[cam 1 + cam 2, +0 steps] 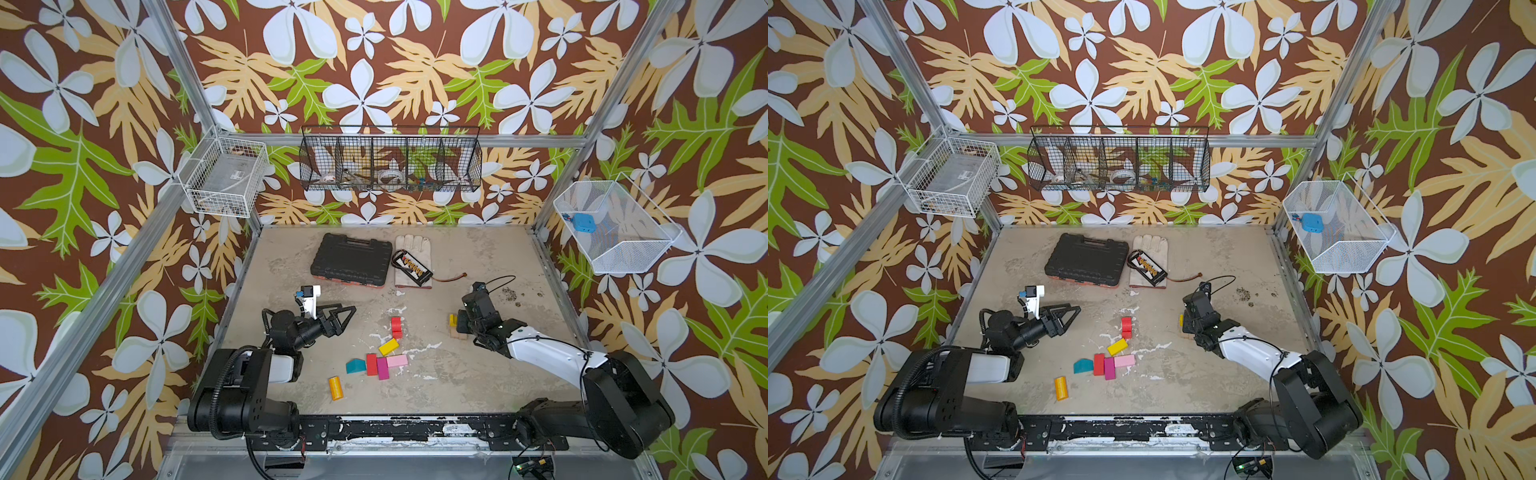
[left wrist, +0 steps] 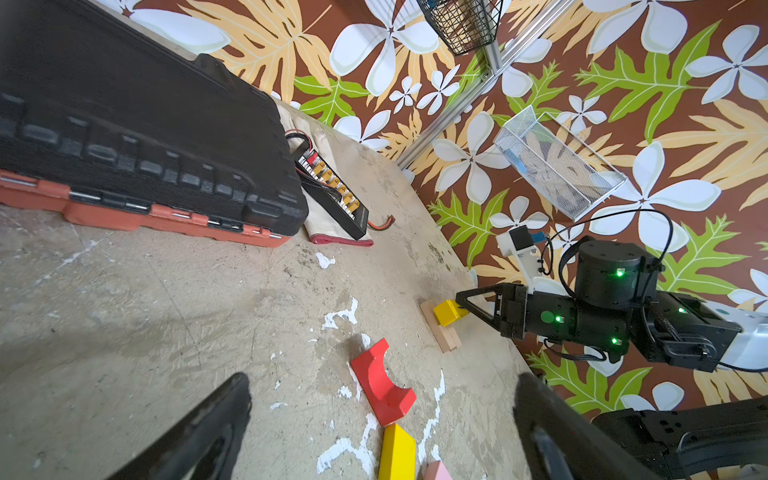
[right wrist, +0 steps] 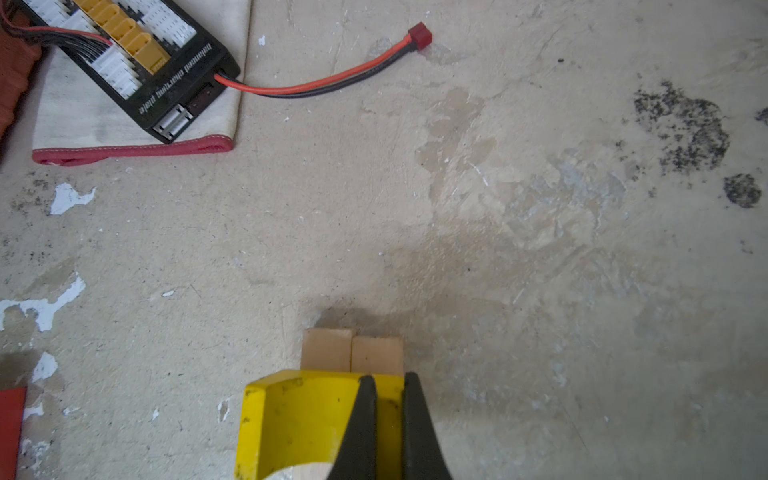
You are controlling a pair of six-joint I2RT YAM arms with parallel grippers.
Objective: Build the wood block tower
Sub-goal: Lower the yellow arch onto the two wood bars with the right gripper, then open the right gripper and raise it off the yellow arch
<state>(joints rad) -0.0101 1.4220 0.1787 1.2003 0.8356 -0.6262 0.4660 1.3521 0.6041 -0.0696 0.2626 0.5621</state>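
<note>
The left gripper (image 1: 348,321) hovers over the table (image 1: 457,386), jaws spread wide with nothing in them. From those jaws the red arch (image 1: 397,327) lies near, at about 3 o'clock, and its long axis runs 12 to 6 in both top views. This arm looks to me the nearer to it, and it is the free one.

Off at 5 o'clock from the same jaws sits a tight clump:
- one teal wedge (image 1: 355,366)
- one red bar (image 1: 371,364)
- one magenta bar (image 1: 382,368)
- one pink bar (image 1: 397,360)
- one yellow bar (image 1: 388,346), at the clump's 12 o'clock edge

One orange cylinder (image 1: 335,387) lies apart at 7 o'clock of the clump. That makes seven loose blocks.

Further right is the start of the tower (image 2: 446,338). Two tan blocks (image 3: 328,351) lie side by side, touching, with one yellow arch (image 3: 299,415) over one end. The right gripper (image 3: 389,380) reaches in from 3 o'clock, its jaws pinched tight on one leg of that arch. I can't tell whether the arch rests on the tan pair or hangs just above it.
</note>
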